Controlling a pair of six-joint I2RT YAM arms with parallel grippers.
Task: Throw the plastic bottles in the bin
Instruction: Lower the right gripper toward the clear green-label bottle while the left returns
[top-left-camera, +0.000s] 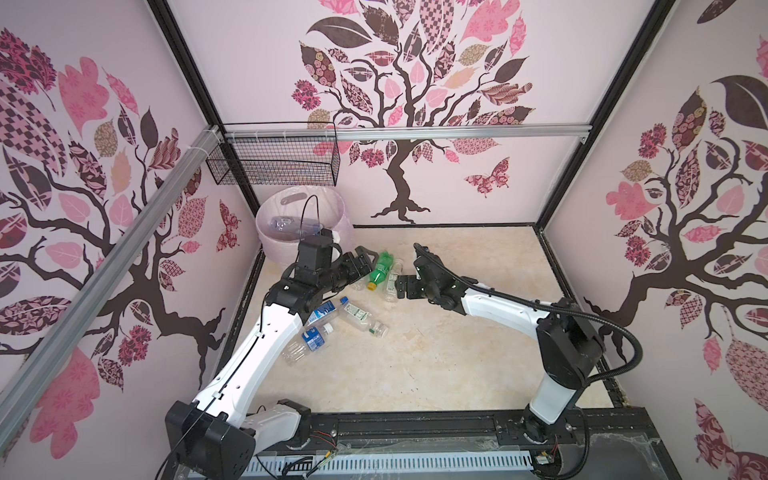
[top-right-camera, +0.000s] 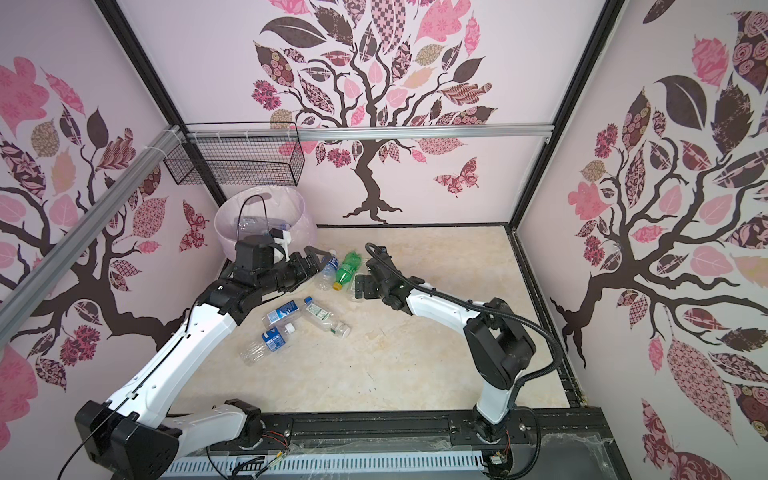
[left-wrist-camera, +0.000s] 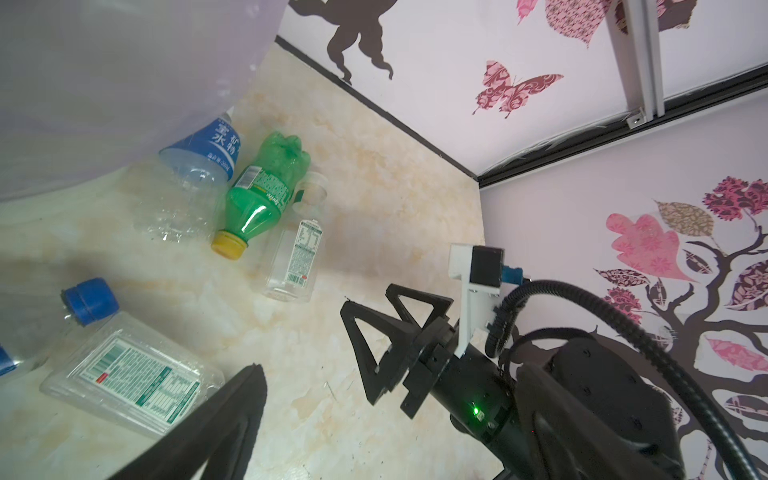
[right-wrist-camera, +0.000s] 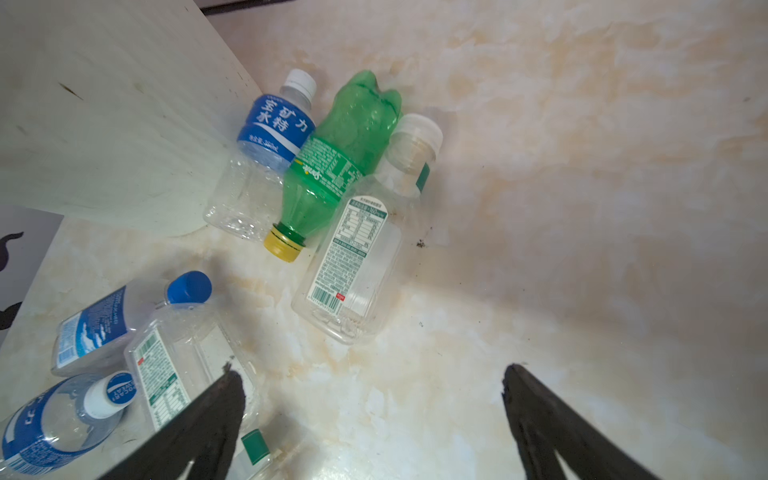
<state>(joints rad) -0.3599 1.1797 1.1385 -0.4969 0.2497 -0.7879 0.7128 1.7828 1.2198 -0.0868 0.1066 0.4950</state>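
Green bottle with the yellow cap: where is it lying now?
In both top views the green bottle lies on the floor right of the bin, between a blue-labelled bottle and a white-capped bottle.

We looked down on the whole table (top-left-camera: 457, 353) in both top views; wrist cameras closely shared the green bottle (left-wrist-camera: 257, 195).

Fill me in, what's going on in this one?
Two robot arms are clearing plastic bottles off the table into the pale bin. A few bottles already lie in the bin; six lie on the table. The left gripper and right gripper are both open and empty, poised on either side of the cluster around the green bottle.
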